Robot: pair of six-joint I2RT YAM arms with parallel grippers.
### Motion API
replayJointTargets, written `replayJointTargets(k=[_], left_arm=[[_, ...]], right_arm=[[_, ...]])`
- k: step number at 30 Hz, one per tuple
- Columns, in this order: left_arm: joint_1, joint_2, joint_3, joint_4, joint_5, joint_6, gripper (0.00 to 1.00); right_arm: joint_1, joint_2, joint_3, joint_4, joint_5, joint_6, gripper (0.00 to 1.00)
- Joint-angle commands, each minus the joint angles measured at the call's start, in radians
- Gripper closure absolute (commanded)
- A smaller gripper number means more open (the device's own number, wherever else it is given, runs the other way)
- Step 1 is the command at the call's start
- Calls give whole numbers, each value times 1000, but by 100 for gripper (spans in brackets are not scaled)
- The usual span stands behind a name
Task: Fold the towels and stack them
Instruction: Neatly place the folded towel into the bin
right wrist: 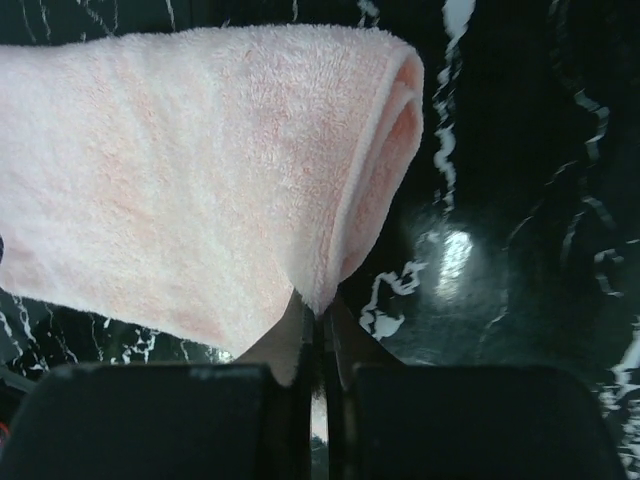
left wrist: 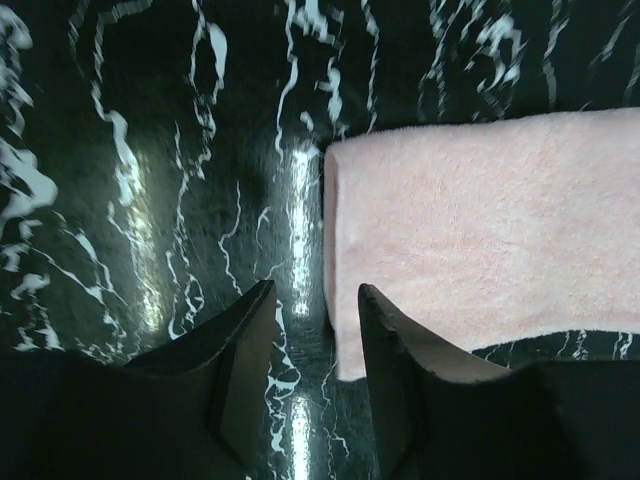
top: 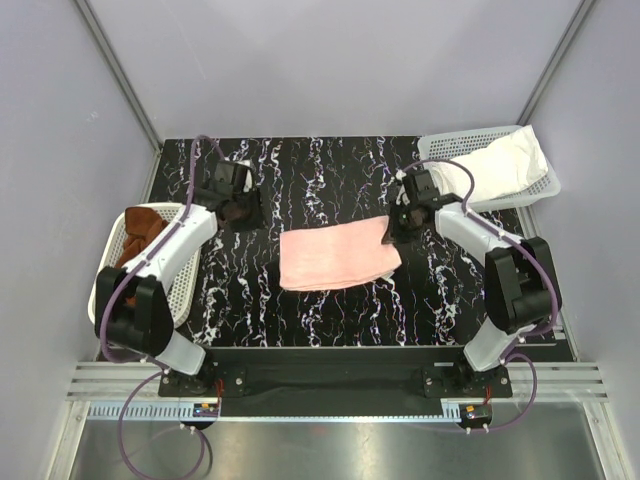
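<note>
Pinching the right edge of the folded pale pink towel [top: 338, 256] at the centre of the table [top: 300, 170], the right gripper [right wrist: 318, 322] is clamped on it, apparently to move the towel. The left gripper [left wrist: 315, 300] hovers, jaws apart, just beside the opposite edge.

**Where things lie around our two claws**

We find the folded towel [top: 338, 254] on the table [top: 330, 170] between our claws. It lies near the left claw [left wrist: 315, 292], to its right, and its far right corner is pinched in the right claw [right wrist: 320, 325]. Left of the left claw a near basket [top: 185, 290] holds a second towel [top: 143, 228]. Right of and beyond the right claw, a far basket [top: 548, 186] holds a third towel [top: 505, 165].
</note>
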Motion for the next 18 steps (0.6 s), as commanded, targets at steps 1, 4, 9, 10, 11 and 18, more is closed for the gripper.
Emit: replayJointTargets(k=[1,4,9,10,11,18], left_arm=[[0,-72,53,-51,-92,76,56],[0,-88,15,-37,-108,102,56],[-1,-82,3,-20,-136,147,55],[-1,-79,10,-24,-131,150,55],[-3,-74,22,-31,-115,153,55],[-1,-73,1,-5,-33,148,55]], right_arm=[[-42,46,165,-154,71,-124,100],[-67,74,265,-259,137,-179,100],[-125,88,406,-387,212,-274,100],[-136,103,464,-407,214,-290,100],[-145,111,492,-435,247,-304,100],[-237,250,760,-543,355,-439,100]])
